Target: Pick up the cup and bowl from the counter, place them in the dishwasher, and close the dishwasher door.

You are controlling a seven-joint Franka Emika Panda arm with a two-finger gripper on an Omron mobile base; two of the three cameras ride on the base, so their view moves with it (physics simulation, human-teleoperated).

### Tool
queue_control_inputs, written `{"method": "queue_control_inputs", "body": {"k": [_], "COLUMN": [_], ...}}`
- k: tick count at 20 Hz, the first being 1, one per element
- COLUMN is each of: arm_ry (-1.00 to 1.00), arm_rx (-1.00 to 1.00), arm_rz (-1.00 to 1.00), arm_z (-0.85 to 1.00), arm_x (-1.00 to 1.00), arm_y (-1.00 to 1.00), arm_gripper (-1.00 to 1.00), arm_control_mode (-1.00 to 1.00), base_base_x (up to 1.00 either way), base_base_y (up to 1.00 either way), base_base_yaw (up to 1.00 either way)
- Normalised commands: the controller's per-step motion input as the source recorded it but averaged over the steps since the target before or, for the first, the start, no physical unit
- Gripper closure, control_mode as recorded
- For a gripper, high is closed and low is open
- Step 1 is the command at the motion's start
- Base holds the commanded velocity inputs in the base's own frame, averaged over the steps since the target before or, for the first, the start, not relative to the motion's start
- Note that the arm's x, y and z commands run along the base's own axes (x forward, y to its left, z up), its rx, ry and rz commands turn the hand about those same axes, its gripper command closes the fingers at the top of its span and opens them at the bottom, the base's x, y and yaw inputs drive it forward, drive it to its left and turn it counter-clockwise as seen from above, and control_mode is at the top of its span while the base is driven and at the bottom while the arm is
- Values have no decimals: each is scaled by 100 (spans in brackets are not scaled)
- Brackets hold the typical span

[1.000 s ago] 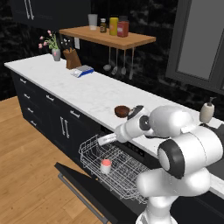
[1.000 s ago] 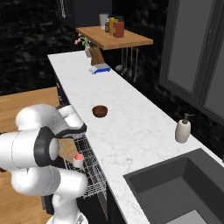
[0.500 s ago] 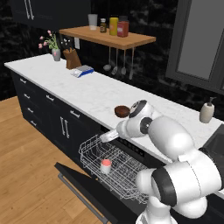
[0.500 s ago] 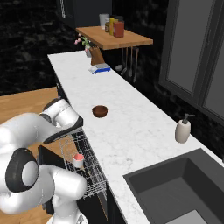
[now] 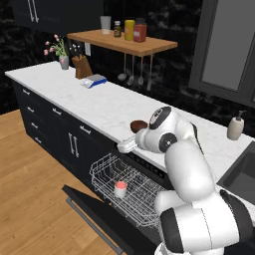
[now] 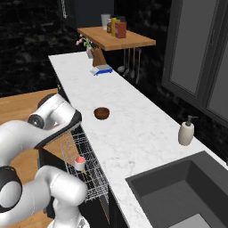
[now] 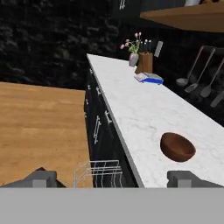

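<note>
Bowl (image 6: 102, 113) sits alone on the worktop (image 6: 133, 129) near its front edge, above the pulled-out white rack (image 5: 127, 187). Cup (image 5: 120, 189) stands upright in that rack; dishwasher door (image 5: 99, 214) hangs open below. Claw (image 7: 111, 177) hovers off the worktop edge, just short of the bowl, tips wide apart, apparently empty. Soap bottle (image 6: 186, 132) stands well apart by the sink (image 6: 178, 187); knife block (image 5: 82, 67) and flower vase (image 5: 63, 61) at the far end.
</note>
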Motion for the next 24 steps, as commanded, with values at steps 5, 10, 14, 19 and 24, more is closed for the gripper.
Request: {"method": "queue_control_inputs", "body": {"k": [5,10,14,19,24], "arm_ry": [6,11,33,66,80], "arm_rx": [-6,-5,-1,1,0], "arm_rz": [1,1,2,8,8], "arm_z": [100,100,100,99,84], "arm_x": [13,18,14,25,22], "arm_y": [-9,-20,-36,-34,-22], "arm_gripper": [-100,-100,-100,-100,-100], "arm_control_mode": [-100,-100,-100,-100,-100], "base_base_x": [0,0,0,0,0], "base_base_y": [0,0,0,0,0], "base_base_yaw": [0,0,0,0,0]}}
